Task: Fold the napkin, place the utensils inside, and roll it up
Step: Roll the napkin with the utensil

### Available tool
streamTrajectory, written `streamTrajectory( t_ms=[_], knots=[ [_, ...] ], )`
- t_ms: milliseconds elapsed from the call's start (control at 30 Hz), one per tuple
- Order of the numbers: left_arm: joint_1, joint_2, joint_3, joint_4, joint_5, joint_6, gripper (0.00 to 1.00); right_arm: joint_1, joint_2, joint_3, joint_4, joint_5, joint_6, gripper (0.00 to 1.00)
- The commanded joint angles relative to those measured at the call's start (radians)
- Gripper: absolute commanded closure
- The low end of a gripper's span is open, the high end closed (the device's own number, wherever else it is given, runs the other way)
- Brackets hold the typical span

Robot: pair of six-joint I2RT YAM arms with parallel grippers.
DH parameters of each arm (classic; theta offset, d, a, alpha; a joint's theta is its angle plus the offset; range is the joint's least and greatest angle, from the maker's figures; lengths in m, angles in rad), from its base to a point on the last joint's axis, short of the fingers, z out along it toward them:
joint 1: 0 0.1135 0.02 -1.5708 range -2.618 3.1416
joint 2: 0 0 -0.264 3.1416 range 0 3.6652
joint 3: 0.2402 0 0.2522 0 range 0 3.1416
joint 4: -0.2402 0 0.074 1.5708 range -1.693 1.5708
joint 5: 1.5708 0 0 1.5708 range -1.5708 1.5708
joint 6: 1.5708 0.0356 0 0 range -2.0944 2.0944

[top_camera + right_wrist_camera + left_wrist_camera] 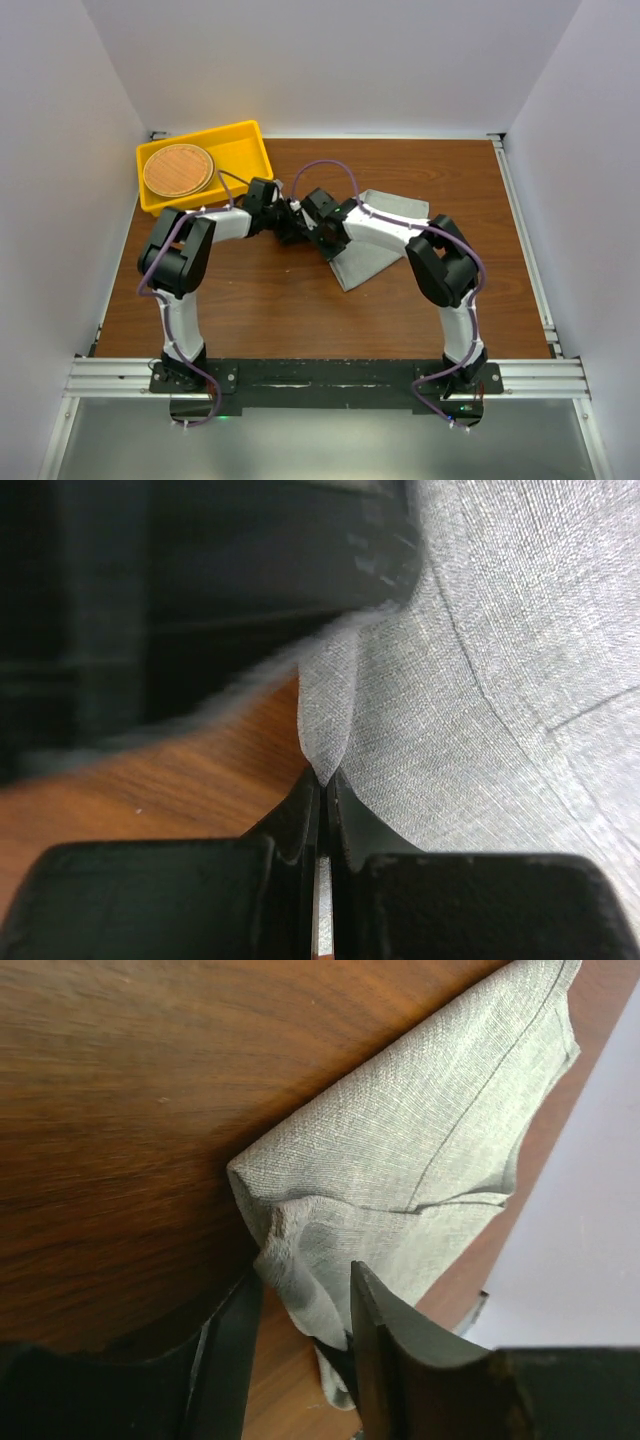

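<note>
The grey napkin [385, 235] lies partly folded on the wooden table, right of centre. Both grippers meet at its left corner. My right gripper [312, 218] is shut on a raised fold of the napkin's edge; in the right wrist view [322, 780] the cloth [500, 680] rises out of the closed jaws. My left gripper [287, 215] faces it. In the left wrist view [305, 1300] its jaws stand apart with the lifted napkin corner [420, 1140] hanging between them, against the right finger [375, 1340]. No utensils are in view.
A yellow tray [255, 150] at the back left holds a round brown woven disc [177, 170]. White walls enclose the table at the back and on both sides. A metal rail [525, 250] runs along the right edge. The left gripper's dark body [200, 580] fills the right wrist view's upper left.
</note>
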Motion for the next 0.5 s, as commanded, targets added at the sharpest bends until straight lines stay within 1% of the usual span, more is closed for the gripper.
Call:
streamTrajectory(
  t_ms=[0,67,133,167,200,300,333,467],
  knots=[
    [0.016,-0.062,0.006,-0.120,-0.123,0.136,0.50,-0.093,-0.058,-0.027,0.011,-0.329,0.042,1.00],
    [0.017,-0.104,0.004,-0.127,-0.132,0.164,0.48,-0.139,-0.086,-0.059,0.033,-0.391,0.058,1.00],
    [0.019,-0.132,-0.007,-0.129,-0.131,0.174,0.49,-0.168,-0.095,-0.092,0.062,-0.494,0.069,1.00],
    [0.019,-0.155,-0.010,-0.130,-0.138,0.187,0.50,-0.202,-0.100,-0.109,0.077,-0.526,0.079,1.00],
    [0.019,-0.166,-0.014,-0.135,-0.138,0.191,0.50,-0.222,-0.106,-0.128,0.115,-0.596,0.091,1.00],
    [0.019,-0.204,-0.031,-0.149,-0.145,0.228,0.51,-0.271,-0.121,-0.179,0.172,-0.667,0.108,1.00],
    [0.018,-0.220,-0.037,-0.152,-0.142,0.252,0.54,-0.282,-0.124,-0.200,0.190,-0.739,0.122,1.00],
    [0.010,-0.247,-0.072,-0.143,-0.115,0.279,0.58,-0.353,-0.127,-0.246,0.288,-0.857,0.182,1.00]
  ],
)
